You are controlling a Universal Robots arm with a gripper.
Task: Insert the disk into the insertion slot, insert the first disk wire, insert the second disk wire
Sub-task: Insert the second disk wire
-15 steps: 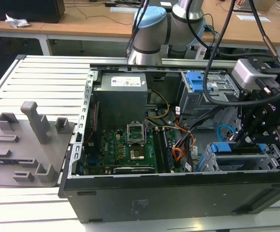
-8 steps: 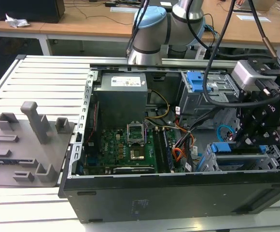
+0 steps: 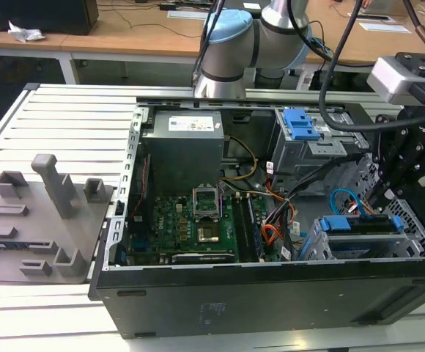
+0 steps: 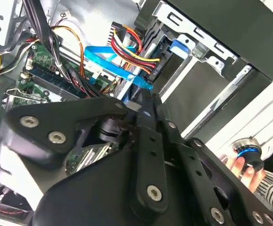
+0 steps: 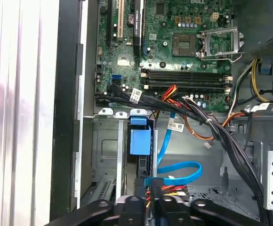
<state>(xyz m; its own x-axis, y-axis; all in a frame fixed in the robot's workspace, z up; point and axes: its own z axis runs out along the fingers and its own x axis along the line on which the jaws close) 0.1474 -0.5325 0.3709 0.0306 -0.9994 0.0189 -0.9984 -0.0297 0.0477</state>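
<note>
Inside the open computer case (image 3: pixel 271 293), the gripper (image 5: pixel 150 190) has jaws narrowed onto the second disk wire (image 5: pixel 183 172).

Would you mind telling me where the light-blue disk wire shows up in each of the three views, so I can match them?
Exterior view: the light-blue disk wire loops just above the blue-framed disk, toward the exterior view's right, beside the gripper.
Second wrist view: it runs flat across the motherboard's edge toward the gripper.
First wrist view: it loops over the grey cage floor.
Shared landmark: the red-and-yellow wire bundle.
</note>
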